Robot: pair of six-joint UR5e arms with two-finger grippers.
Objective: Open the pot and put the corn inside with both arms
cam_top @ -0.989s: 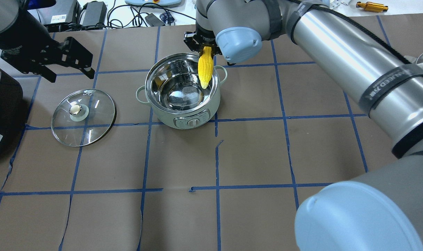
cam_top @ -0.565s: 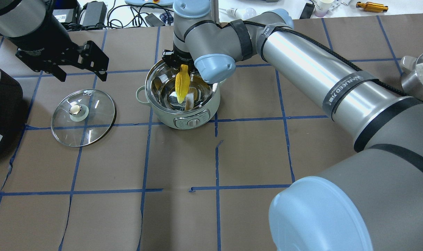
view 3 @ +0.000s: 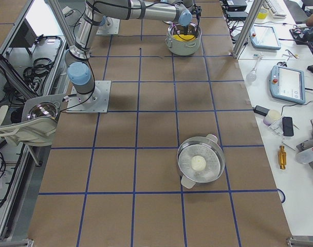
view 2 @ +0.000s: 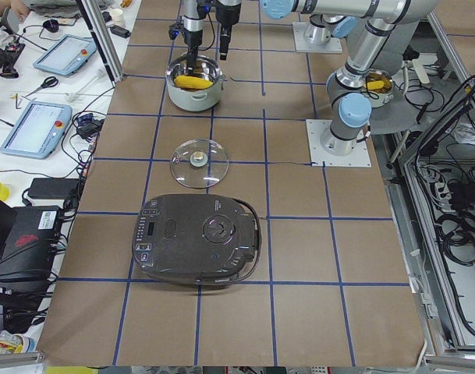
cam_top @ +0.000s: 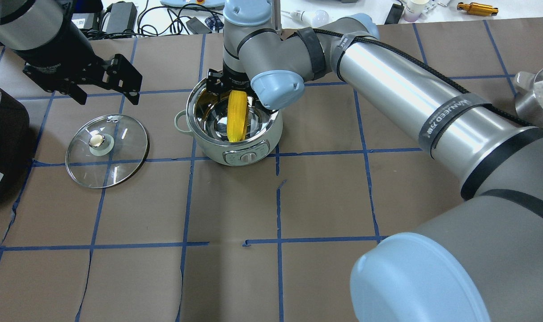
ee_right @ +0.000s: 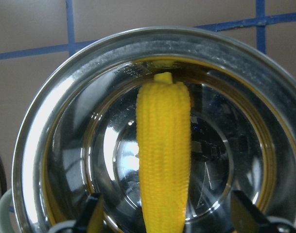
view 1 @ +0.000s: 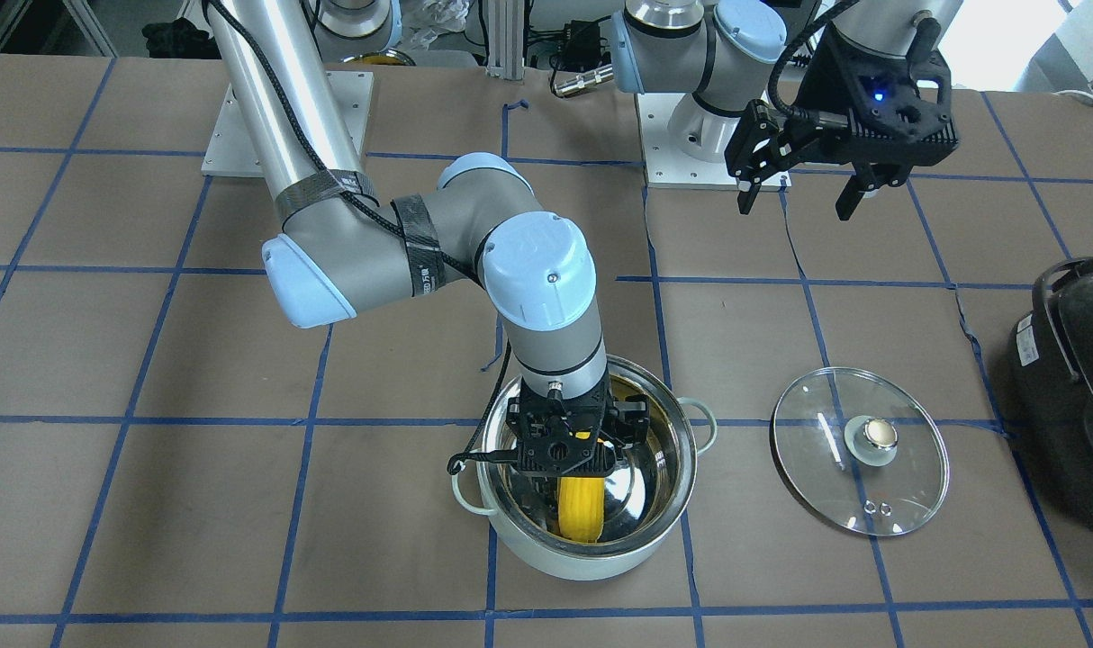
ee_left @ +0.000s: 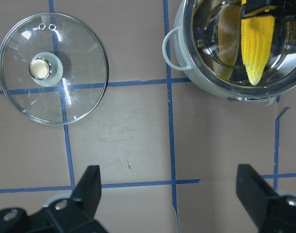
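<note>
The mint-green pot (cam_top: 209,151) stands open, without its lid. The yellow corn (cam_top: 237,117) lies inside it, leaning on the steel wall, tapered end toward the robot. My right gripper (view 1: 575,463) hangs just inside the pot's rim over the corn; in the right wrist view its fingers (ee_right: 92,216) are spread wide, clear of the corn (ee_right: 163,160). The glass lid (cam_top: 107,150) lies flat on the table to the pot's left. My left gripper (cam_top: 108,96) is open and empty, in the air behind the lid. In the left wrist view I see the lid (ee_left: 53,68) and pot (ee_left: 184,63).
A large black appliance (cam_top: 1,138) stands on the left side of the table beside the lid. A steel steamer pot (view 3: 200,163) holding a white ball sits far to the right. Cables and tools lie beyond the far edge.
My right arm swung left over the pot and lowered the corn into it, then its jaws opened. The corn now rests in the pot. My left gripper moved a little to the right.
</note>
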